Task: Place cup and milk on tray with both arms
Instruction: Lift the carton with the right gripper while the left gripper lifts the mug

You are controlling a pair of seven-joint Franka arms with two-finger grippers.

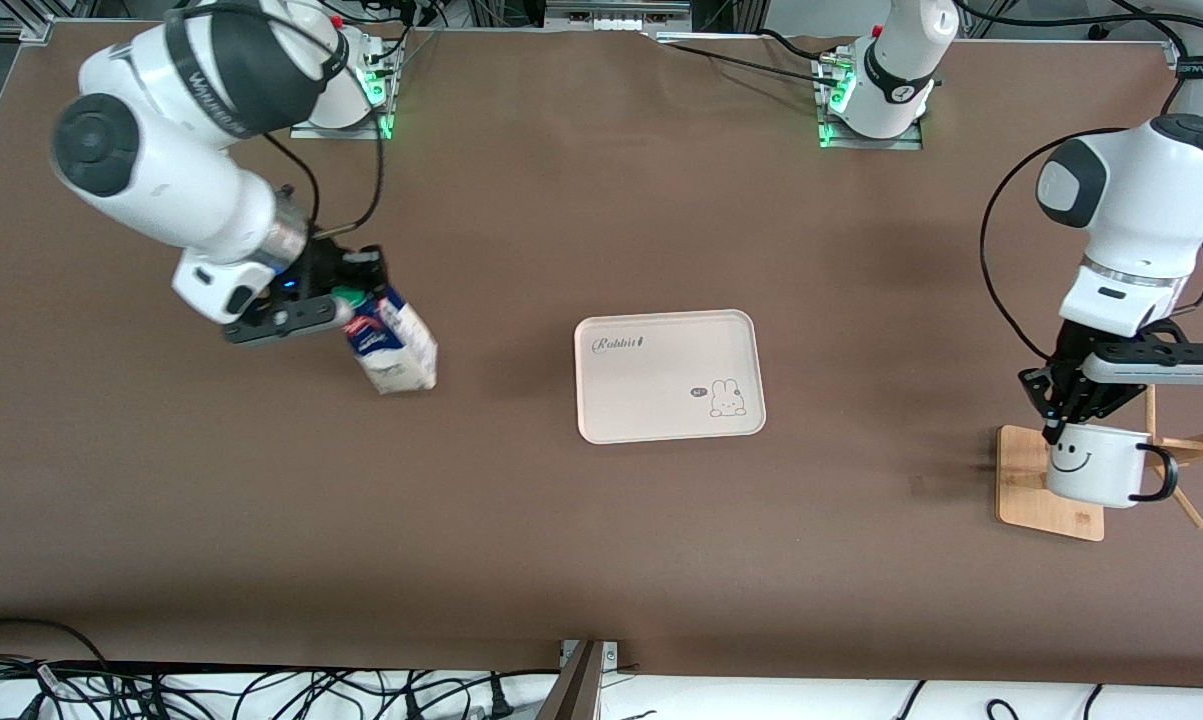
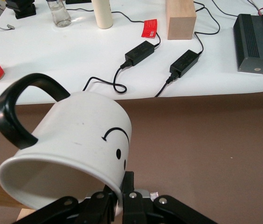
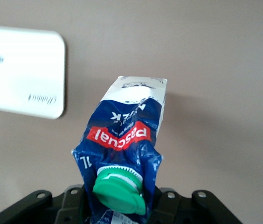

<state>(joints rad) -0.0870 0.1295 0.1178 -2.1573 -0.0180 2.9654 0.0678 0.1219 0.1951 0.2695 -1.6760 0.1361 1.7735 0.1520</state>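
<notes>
Look at the right gripper (image 1: 346, 300) toward the right arm's end of the table: its jaws are clamped on the gable top of the milk (image 1: 396, 345), by the green cap (image 3: 118, 190). The carton leans, tilted, well apart from the tray (image 1: 669, 375). In the right wrist view you can read "Pascual" in white on a red band, with "MILK" above it, both seen upside down; the carton's top is crumpled where the jaws pinch it.

The tray lies near the middle of the table with nothing on it. You can read "Rabbit" in script at one corner, and a small bunny drawing sits at the corner nearer the front camera.

The left gripper (image 1: 1066, 425), at the left arm's end of the table, is closed on the rim of the cup (image 1: 1096, 465). The cup hangs tilted over the wooden stand (image 1: 1026, 480), its black smiley face toward the front camera and its black handle (image 2: 15, 112) pointing away from the tray.
</notes>
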